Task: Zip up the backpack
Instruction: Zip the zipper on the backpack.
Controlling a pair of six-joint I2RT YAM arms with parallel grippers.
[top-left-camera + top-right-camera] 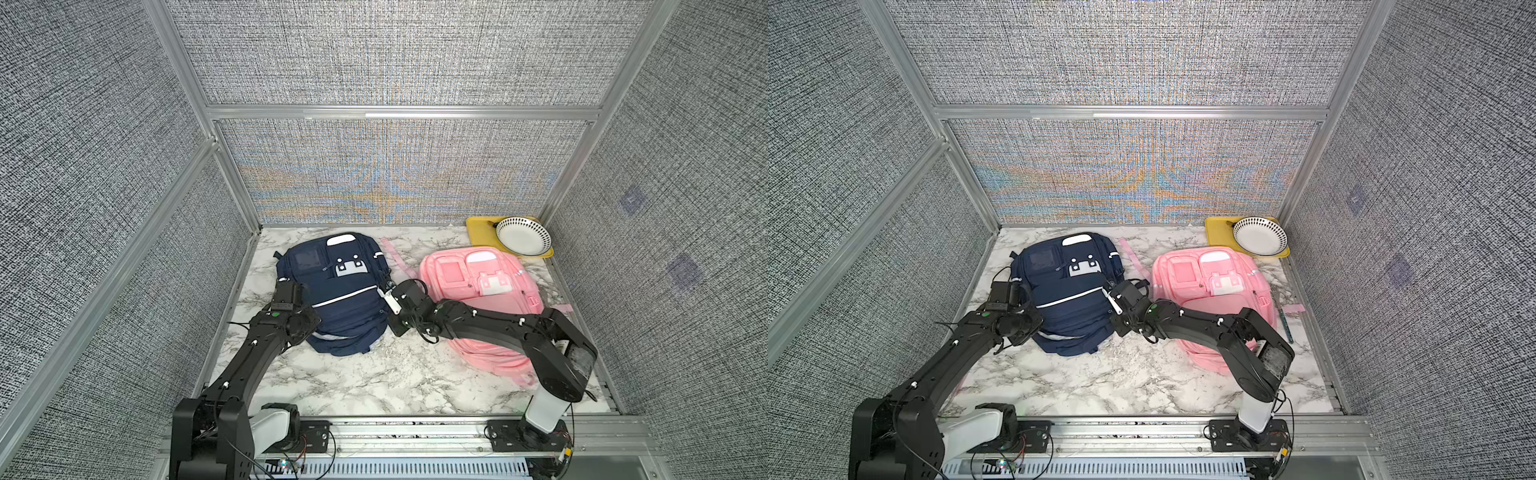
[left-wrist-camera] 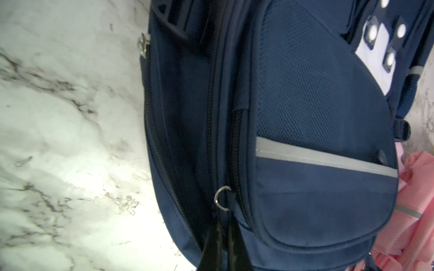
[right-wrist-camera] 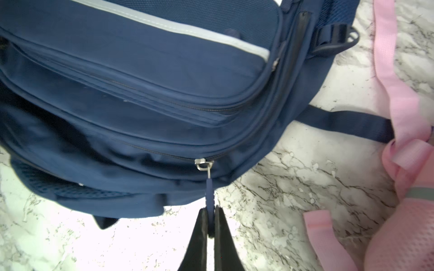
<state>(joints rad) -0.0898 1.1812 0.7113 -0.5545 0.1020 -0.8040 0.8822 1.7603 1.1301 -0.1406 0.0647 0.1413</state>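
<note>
A navy backpack [image 1: 340,299] [image 1: 1067,307] lies flat on the marble table in both top views. My right gripper [image 3: 210,208] is at its right side, shut on the blue zipper pull [image 3: 209,190]. That pull hangs from the silver slider [image 3: 203,163] on a side zipper. My left gripper [image 2: 223,244] is at the bag's left side, shut on the fabric tab under a metal ring [image 2: 222,198]. In a top view each gripper's fingertips are mostly hidden under its own wrist: left gripper [image 1: 287,291], right gripper [image 1: 384,287].
A pink backpack [image 1: 478,278] lies right of the navy one, partly under my right arm, and its pink strap [image 1: 395,253] trails between the two bags. A yellow tray [image 1: 478,232] with a dotted white bowl [image 1: 523,236] sits in the back right corner. Grey walls enclose the table.
</note>
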